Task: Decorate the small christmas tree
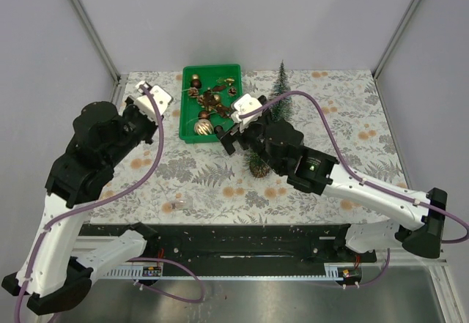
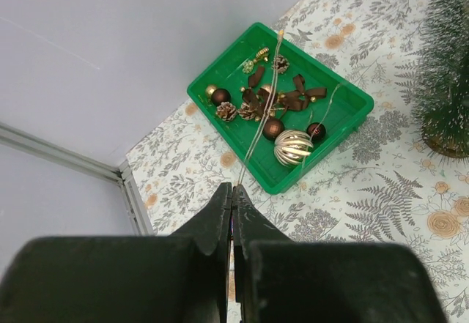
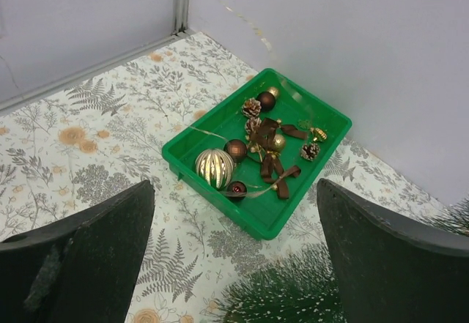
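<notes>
The small christmas tree (image 1: 281, 92) stands right of the green tray (image 1: 186, 134), its middle hidden under my right arm; it also shows at the edge of both wrist views (image 2: 447, 81) (image 3: 293, 294). The tray (image 2: 344, 127) (image 3: 267, 217) holds a gold ribbed ball (image 3: 214, 168), brown balls, pine cones and brown ribbon bows (image 2: 297, 97). My left gripper (image 2: 234, 187) (image 1: 146, 88) is shut on a thin wire strand (image 2: 256, 125) that reaches out into the air. My right gripper (image 3: 234, 184) (image 1: 229, 134) is open above the tree's branches, nothing in it.
The leaf-patterned tablecloth (image 1: 205, 176) covers the table. Grey walls and metal frame posts (image 1: 88, 23) close in the back and sides. A small pale object (image 1: 174, 206) lies near the front left. The purple cables loop over both arms.
</notes>
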You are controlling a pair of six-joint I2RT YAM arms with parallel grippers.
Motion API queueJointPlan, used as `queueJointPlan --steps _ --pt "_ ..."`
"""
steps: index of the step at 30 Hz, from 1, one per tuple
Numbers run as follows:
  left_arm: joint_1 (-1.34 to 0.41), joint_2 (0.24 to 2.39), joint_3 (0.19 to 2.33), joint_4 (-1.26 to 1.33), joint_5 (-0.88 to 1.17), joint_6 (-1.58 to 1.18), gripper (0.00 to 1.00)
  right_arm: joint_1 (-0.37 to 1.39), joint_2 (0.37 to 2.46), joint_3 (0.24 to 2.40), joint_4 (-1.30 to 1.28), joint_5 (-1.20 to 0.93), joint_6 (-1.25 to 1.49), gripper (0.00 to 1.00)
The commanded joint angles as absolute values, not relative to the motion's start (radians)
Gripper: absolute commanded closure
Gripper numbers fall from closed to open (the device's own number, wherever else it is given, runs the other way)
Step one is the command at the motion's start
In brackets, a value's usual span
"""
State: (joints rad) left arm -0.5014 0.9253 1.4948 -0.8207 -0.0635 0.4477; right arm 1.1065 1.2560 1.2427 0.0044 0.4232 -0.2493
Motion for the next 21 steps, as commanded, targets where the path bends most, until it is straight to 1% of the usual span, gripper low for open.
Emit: queueJointPlan --steps 1,4,11,21 --pt "-0.499 0.887 1.545 -0.834 -0.095 0.436 1.0 1.106 1.276 1.275 0.095 0.419 -0.242 0.0" --pt "-0.499 0.868 1.54 -0.847 -0.095 0.431 1.0 1.095 1.285 1.262 0.126 0.41 -0.212 0.0" --pt "-0.499 0.85 1.539 -0.859 -0.095 0.42 1.0 1.078 1.304 1.238 0.179 0.313 -0.107 0.01" --pt "-0.499 0.847 1.571 -0.874 -0.08 0.413 1.0 1.068 1.368 1.215 0.262 0.353 -0.095 0.04"
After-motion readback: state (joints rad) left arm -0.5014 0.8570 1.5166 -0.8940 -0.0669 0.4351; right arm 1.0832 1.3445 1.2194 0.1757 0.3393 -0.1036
